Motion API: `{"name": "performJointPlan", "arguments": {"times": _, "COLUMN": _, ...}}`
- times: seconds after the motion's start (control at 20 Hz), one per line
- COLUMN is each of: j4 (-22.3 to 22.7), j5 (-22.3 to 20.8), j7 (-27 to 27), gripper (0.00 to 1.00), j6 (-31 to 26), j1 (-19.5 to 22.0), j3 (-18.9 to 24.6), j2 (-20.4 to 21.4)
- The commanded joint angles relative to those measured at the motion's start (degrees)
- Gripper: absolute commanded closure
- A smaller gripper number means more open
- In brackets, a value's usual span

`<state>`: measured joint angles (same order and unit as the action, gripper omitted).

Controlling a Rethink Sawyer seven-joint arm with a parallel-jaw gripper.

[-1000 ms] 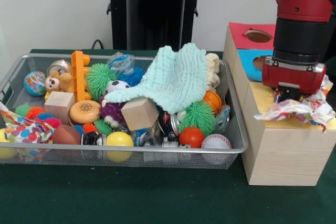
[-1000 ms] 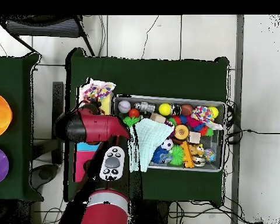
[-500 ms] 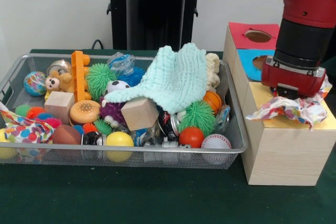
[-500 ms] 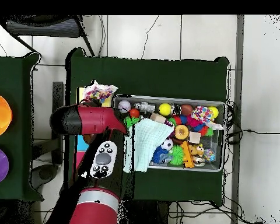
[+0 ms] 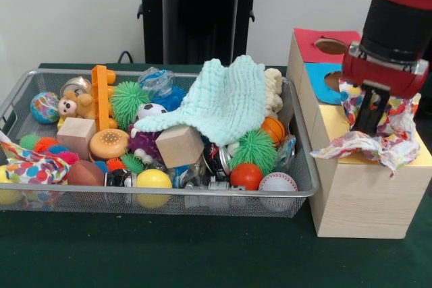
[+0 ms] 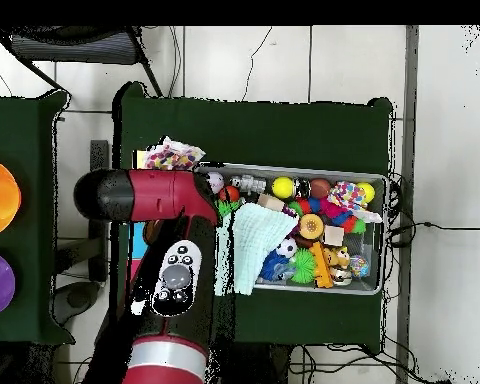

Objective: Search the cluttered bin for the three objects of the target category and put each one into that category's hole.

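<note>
Polka-dot cloth (image 5: 378, 141) lies draped across the yellow-topped box (image 5: 364, 200), not yet down its hole. Your gripper (image 5: 368, 126) has risen since a second ago; whether it grips the fabric cannot be told.

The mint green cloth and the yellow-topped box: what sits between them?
In the front view, the wire basket's right wall, with a cream plush toy and an orange ball just inside it, separates the mint cloth from the box.
</note>
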<state>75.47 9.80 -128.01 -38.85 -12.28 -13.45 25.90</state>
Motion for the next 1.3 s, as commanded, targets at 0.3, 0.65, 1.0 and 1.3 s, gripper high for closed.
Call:
{"name": "performJointPlan", "arguments": {"times": 0.3, "j4": 11.34, "j5": -1.69, "j7": 1.87, "gripper": 1.00, "j6": -23.02, "j1": 3.11, "j3": 4.04, "j2": 9.91}}
{"name": "performJointPlan", "arguments": {"times": 0.65, "j4": 14.05, "j5": -0.79, "j7": -1.46, "gripper": 1.00, "j6": -7.41, "j1": 4.39, "j3": 5.51, "j2": 9.25}}
{"name": "performJointPlan", "arguments": {"times": 1.0, "j4": 16.57, "j5": -0.75, "j7": -5.31, "gripper": 1.00, "j6": 20.78, "j1": 7.94, "j3": 11.20, "j2": 8.16}}
{"name": "performJointPlan", "arguments": {"times": 1.3, "j4": 15.97, "j5": 0.09, "j7": -7.53, "gripper": 1.00, "j6": 27.76, "j1": 8.20, "j3": 13.31, "j2": 7.42}}
